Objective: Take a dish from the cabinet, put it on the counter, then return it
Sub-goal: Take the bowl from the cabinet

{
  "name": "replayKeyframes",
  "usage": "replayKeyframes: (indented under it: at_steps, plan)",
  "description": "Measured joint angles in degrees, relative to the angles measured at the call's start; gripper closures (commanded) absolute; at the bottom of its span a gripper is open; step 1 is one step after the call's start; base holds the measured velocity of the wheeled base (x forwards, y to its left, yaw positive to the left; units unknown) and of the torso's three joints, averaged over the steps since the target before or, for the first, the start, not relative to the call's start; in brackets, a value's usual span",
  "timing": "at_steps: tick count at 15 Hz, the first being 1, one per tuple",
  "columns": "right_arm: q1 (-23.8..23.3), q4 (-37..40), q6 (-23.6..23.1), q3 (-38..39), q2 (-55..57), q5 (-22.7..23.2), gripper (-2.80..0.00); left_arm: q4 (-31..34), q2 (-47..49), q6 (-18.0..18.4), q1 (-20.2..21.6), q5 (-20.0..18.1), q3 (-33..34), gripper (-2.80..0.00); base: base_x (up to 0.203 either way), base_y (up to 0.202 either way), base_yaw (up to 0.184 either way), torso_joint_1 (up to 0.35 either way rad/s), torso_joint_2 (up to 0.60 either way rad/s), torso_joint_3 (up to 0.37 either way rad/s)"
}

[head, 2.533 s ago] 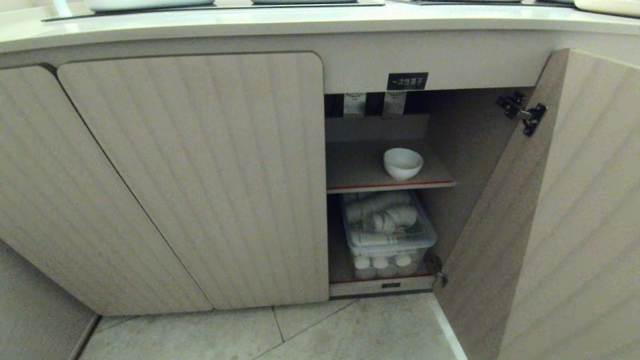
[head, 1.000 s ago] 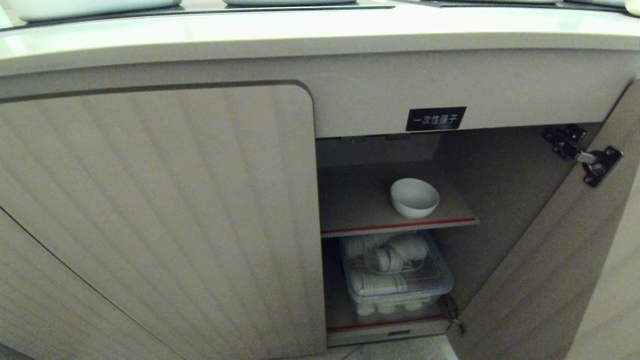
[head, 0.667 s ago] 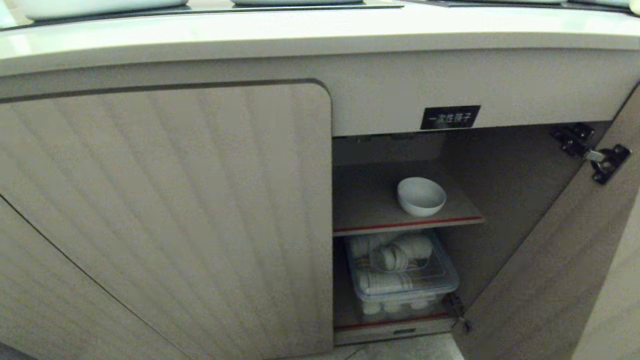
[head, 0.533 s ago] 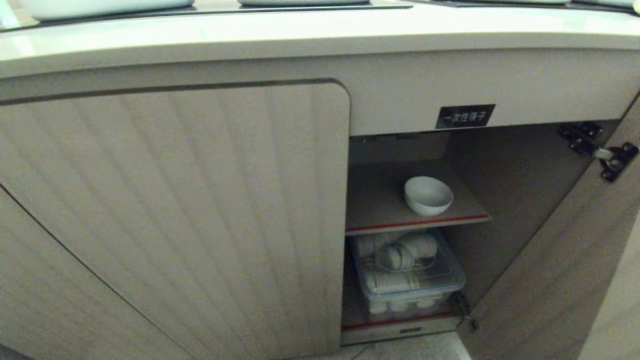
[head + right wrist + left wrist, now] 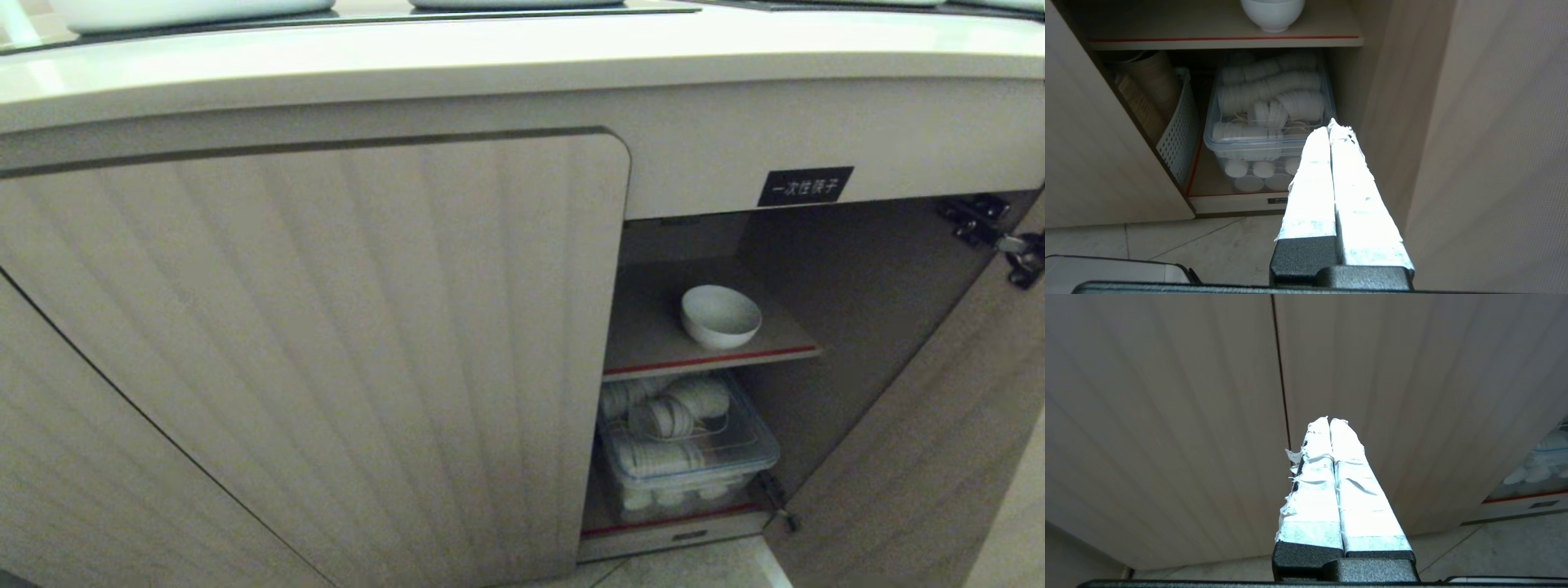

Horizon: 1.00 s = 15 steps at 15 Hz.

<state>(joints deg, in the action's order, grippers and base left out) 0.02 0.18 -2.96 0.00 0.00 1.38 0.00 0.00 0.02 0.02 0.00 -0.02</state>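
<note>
The dish (image 5: 722,316) is a small white bowl standing upright on the upper red-edged shelf (image 5: 645,339) of the open cabinet (image 5: 326,343); its foot also shows in the right wrist view, dish (image 5: 1272,14). The beige counter (image 5: 490,53) runs above the cabinet. My right gripper (image 5: 1329,123) is shut and empty, low in front of the open compartment, well short of the dish. My left gripper (image 5: 1329,419) is shut and empty, facing the closed ribbed doors. Neither arm shows in the head view.
The right door (image 5: 922,457) stands swung open beside the compartment. On the lower shelf sit a clear plastic box (image 5: 690,449) of stacked white cups and a white perforated basket (image 5: 1177,130). A black label (image 5: 805,186) hangs over the opening. Tiled floor (image 5: 1167,245) lies below.
The whole head view has shifted: the camera came closer to the cabinet, then slid left, so the opening now sits farther right. The dish stays on its shelf.
</note>
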Motion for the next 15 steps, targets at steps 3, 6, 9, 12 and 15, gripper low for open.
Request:
replayKeyframes:
  at_steps: [3,6,9,12,15]
  plan:
    - [-0.02,0.00,-0.02,-0.02,0.00,-0.01,0.00,0.00,0.00,-0.02,-0.02,0.00,0.00,0.00,0.000,0.000,0.000,0.000,0.00,0.000]
    - [-0.02,0.02,0.01,-0.02,0.00,-0.01,0.00,0.00,0.00,-0.02,-0.02,-0.02,0.00,0.00,0.000,0.000,0.000,0.000,0.00,0.000]
    - [-0.05,0.00,0.01,-0.02,0.00,-0.01,0.00,0.00,0.00,-0.02,-0.02,0.00,0.00,0.00,0.000,0.000,0.000,0.000,0.00,0.000]
    - [-0.02,0.00,-0.02,0.00,0.00,-0.01,0.00,0.00,0.00,-0.02,-0.02,0.00,0.00,0.00,0.000,0.000,0.000,0.000,0.00,0.000]
    - [-0.02,-0.02,-0.04,-0.02,0.00,-0.01,0.00,0.00,0.00,-0.02,-0.02,0.00,0.00,0.00,0.000,0.000,0.000,0.000,0.00,0.000]
